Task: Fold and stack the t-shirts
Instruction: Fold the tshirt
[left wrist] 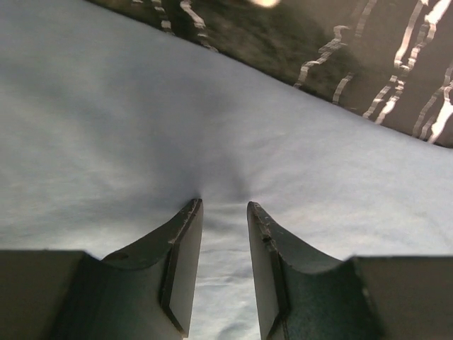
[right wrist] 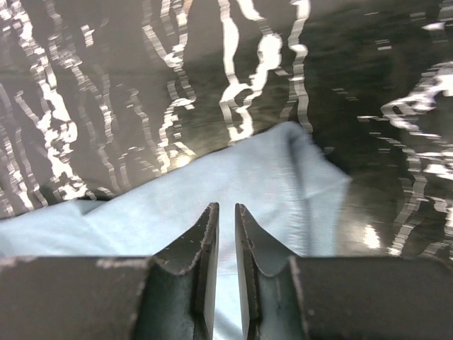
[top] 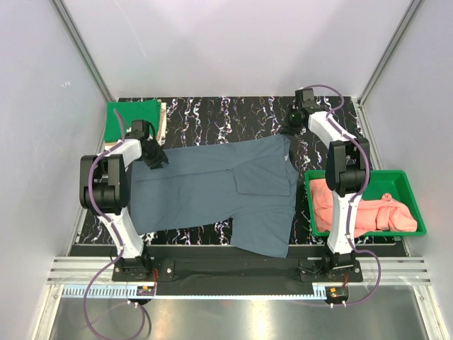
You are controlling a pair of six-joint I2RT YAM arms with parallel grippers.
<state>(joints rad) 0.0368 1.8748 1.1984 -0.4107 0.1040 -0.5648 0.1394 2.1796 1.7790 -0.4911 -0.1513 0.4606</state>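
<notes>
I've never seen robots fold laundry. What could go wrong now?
The right gripper pinches only a little of the blue-grey t-shirt at its far edge; cloth may slip out when lifted. The shirt lies close to the green tray, whose rim might snag it.

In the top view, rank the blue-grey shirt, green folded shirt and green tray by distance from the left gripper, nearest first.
1. blue-grey shirt, directly under the left gripper.
2. green folded shirt, far-left corner.
3. green tray, right side.
</notes>
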